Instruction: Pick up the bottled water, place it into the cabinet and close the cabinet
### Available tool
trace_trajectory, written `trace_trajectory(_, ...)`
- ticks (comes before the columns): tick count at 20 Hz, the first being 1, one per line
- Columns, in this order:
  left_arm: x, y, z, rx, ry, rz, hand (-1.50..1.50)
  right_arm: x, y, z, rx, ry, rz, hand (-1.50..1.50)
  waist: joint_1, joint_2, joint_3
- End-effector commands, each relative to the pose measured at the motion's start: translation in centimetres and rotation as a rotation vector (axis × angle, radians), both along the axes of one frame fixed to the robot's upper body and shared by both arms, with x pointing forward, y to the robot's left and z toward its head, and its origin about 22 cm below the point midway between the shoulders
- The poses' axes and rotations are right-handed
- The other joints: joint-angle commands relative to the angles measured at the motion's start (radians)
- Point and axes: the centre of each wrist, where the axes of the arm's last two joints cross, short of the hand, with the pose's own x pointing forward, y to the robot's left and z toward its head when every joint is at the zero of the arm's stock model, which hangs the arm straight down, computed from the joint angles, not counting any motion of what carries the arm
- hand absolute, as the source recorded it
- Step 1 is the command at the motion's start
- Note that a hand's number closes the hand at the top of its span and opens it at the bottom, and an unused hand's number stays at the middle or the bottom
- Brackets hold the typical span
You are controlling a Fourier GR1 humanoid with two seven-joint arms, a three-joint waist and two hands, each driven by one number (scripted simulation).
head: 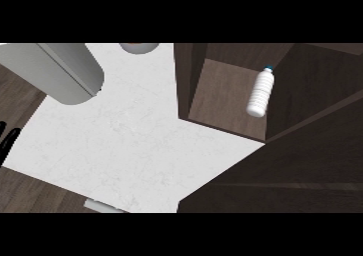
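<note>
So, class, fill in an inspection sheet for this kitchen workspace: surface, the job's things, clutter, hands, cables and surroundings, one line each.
Surface: white marble-look counter, bare across its middle.
Job's things: bottled water already inside the dark wooden cabinet, lying on its floor; cabinet door open.
Clutter: a grey cylindrical object at upper left; a round brownish object cut off at the counter's top edge; a small pale item at its lower edge, not identifiable.
Hands: left hand at the left edge, fingers straight, resting; right hand not in view.
Cables: nothing seen.
Surroundings: dark wood floor around the counter.
</note>
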Motion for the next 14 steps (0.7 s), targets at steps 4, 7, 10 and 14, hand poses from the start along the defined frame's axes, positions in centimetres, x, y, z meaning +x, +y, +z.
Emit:
trace_trajectory(4,0.2,0.4,-0.1,0.000,0.009,0.004,-1.50,4.9,2.8,-0.1,-0.057,0.042,-0.126,1.50,-0.006,-0.004,0.004)
trace_trajectory(7,0.2,0.6,-0.2,-0.006,0.011,0.015,-1.50,7.0,4.2,0.2,-0.049,0.069,-0.145,1.50,-0.015,-0.008,0.008)
trace_trajectory(10,0.1,0.8,-0.5,-0.004,0.027,0.016,-1.50,9.1,6.4,0.4,-0.058,0.104,-0.149,1.50,-0.019,-0.013,0.010)
trace_trajectory(14,-0.2,1.0,-1.0,-0.024,0.036,0.040,-1.50,12.5,8.5,2.5,-0.001,0.089,-0.321,1.50,-0.042,-0.025,0.013)
